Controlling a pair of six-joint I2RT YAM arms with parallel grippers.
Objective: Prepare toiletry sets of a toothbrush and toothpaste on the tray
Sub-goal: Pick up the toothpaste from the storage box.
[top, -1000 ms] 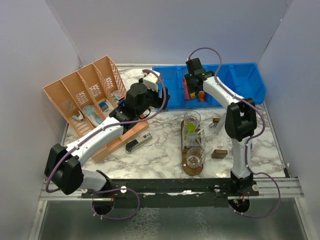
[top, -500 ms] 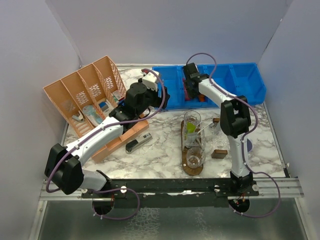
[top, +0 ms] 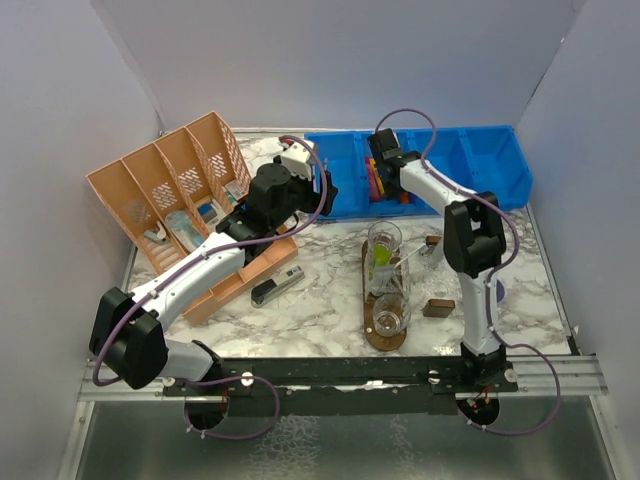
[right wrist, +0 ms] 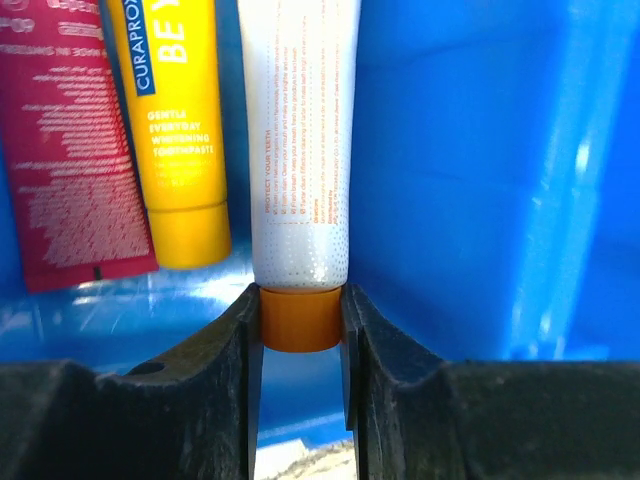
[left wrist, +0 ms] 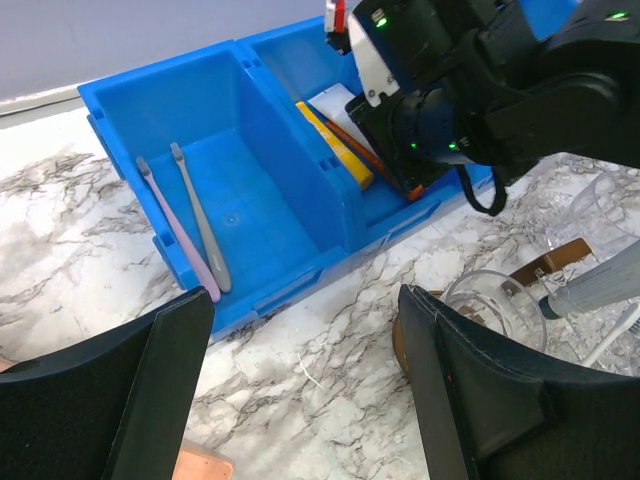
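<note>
The dark brown tray [top: 383, 341] lies right of centre and carries three clear tumblers. The far tumbler [top: 384, 238] holds a lime green tube [top: 381, 257]. A pale toothbrush [top: 415, 258] leans out of the middle one. My right gripper [right wrist: 300, 320] is down in the blue bin [top: 480, 160]. It is shut on the orange cap of a white toothpaste tube [right wrist: 300, 140]. My left gripper [left wrist: 305, 310] is open and empty above the marble, just in front of the bin [left wrist: 270, 150]. A pink toothbrush [left wrist: 180, 235] and a grey toothbrush [left wrist: 200, 225] lie in the bin's left compartment.
A yellow tube [right wrist: 175, 130] and a red tube [right wrist: 70, 150] lie left of the white one. An orange divided basket [top: 150, 190] stands at the back left. A dark flat object [top: 277, 287] and a small brown block [top: 438, 308] lie on the marble.
My right gripper has moved a little lower inside the blue bin. The left arm has barely moved.
</note>
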